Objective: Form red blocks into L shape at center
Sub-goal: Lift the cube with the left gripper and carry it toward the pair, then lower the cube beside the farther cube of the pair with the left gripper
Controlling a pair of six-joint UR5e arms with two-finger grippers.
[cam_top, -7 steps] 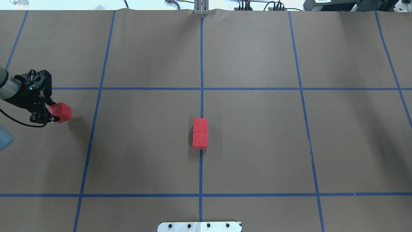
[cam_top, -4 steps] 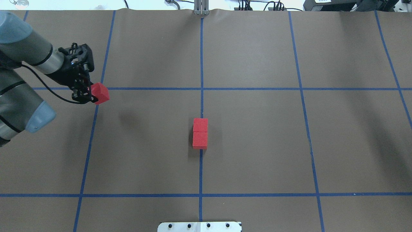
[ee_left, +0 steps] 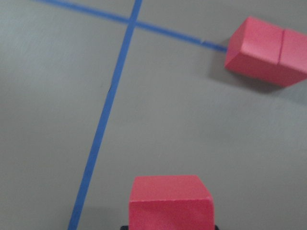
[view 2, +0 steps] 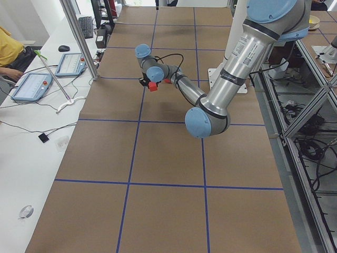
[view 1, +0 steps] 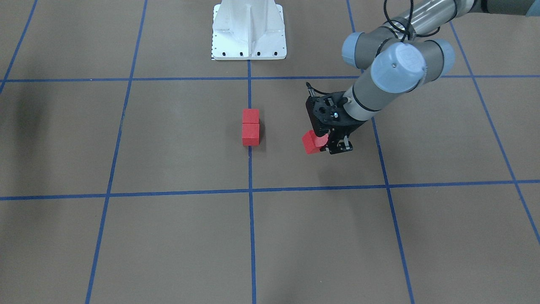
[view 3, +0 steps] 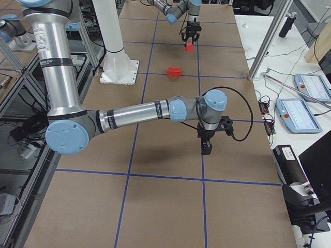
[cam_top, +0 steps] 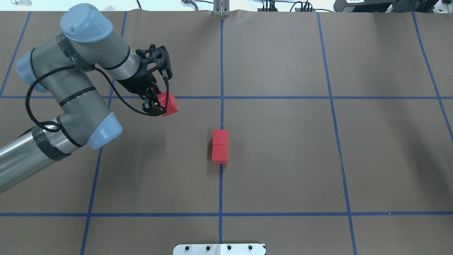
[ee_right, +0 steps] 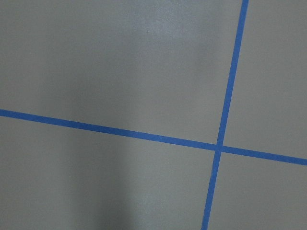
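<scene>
The left arm (cam_top: pixel 79 92) has its jaws clamped on one red block (cam_top: pixel 169 103) above the worktop (cam_top: pixel 283 159), the other two (cam_top: pixel 220 146) touching in a row along the centre line (cam_top: pixel 221 71), off to the robot's right and nearer its base.

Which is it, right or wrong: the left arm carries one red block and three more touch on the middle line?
Wrong: only two more red blocks touch on the middle line, as the overhead view shows. The left arm does carry one red block.
</scene>
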